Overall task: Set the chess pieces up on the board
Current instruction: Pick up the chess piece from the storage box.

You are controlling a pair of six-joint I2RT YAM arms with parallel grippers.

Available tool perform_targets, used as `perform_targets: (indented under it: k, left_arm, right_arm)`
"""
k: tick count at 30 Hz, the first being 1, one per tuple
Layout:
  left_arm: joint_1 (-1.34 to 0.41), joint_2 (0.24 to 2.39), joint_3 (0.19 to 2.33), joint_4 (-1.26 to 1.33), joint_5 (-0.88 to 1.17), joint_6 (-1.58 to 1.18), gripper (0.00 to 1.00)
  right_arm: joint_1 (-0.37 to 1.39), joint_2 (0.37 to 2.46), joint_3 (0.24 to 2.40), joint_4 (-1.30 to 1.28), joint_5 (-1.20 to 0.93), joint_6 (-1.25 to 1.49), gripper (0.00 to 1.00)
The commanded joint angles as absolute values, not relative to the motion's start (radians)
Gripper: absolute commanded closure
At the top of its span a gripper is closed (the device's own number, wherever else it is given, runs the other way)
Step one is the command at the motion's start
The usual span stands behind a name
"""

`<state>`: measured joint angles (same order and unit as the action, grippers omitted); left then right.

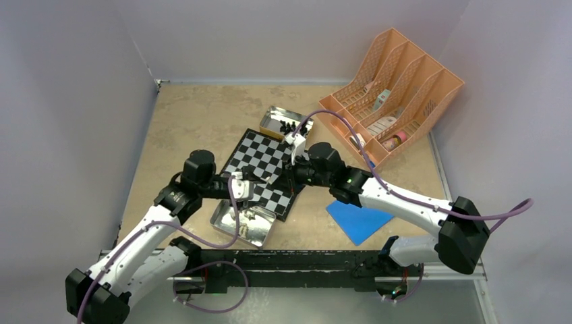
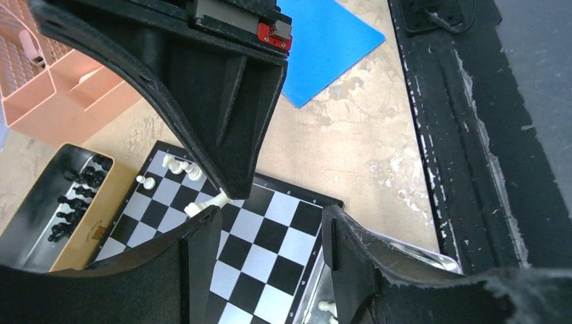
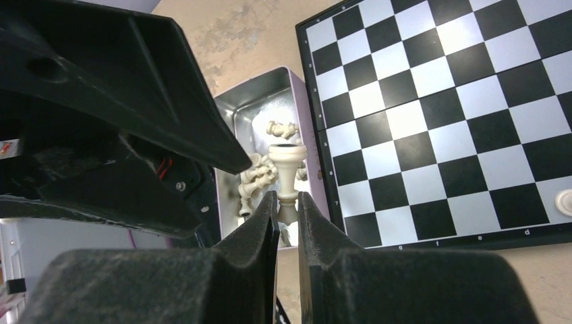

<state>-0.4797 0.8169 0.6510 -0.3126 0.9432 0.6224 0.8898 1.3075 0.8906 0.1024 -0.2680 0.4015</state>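
The checkered board (image 1: 260,158) lies mid-table. My right gripper (image 3: 288,196) is shut on the base of a cream-white chess piece (image 3: 287,162), held well above the board's near edge; the left wrist view shows that piece (image 2: 210,201) at the tip of the right fingers (image 2: 222,121). A few white pieces (image 2: 179,165) stand on the board's far side. My left gripper (image 2: 270,217) is open over the board's near corner (image 2: 270,236) with nothing between its fingers. More white pieces (image 3: 260,175) lie in the near tin (image 1: 243,229). The black pieces (image 2: 74,196) sit in the far tin (image 1: 283,120).
A blue flat square (image 1: 357,219) lies right of the board. An orange file organizer (image 1: 391,94) stands at the back right. The two grippers are close together over the board's near side, beside the near tin's rim (image 2: 411,244). The black base rail (image 1: 303,260) runs along the near edge.
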Motion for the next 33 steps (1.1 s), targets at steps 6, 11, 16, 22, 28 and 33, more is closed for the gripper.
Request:
perform_targets:
  k: [6,11,16,22,28,33]
  left_arm:
    - [-0.55,0.847,0.697,-0.347,0.848,0.864,0.46]
    - [-0.554,0.831,0.696,-0.327,0.839,0.89,0.45]
    - [-0.558,0.858,0.706,-0.346,0.864,0.912,0.46]
    - [-0.565,0.9,0.707,-0.354,0.871,0.925,0.47]
    - [-0.583,0.904,0.722,-0.374,0.868,0.933,0.51]
    - [-0.592,0.902,0.726,-0.395,0.85,0.933,0.61]
  right_arm:
    - [0.891,1.287,0.875,0.113,-0.367,0.373,0.89]
    - [0.891,1.32,0.885,0.095,-0.377,0.348,0.89]
    - [0.891,1.312,0.892,0.112,-0.367,0.355,0.89]
    - [0.891,1.285,0.884,0.122,-0.395,0.358,0.88]
    - [0.891,1.281,0.872,0.138,-0.406,0.357,0.88]
    - [0.891,1.262,0.871,0.132,-0.402,0.346,0.88]
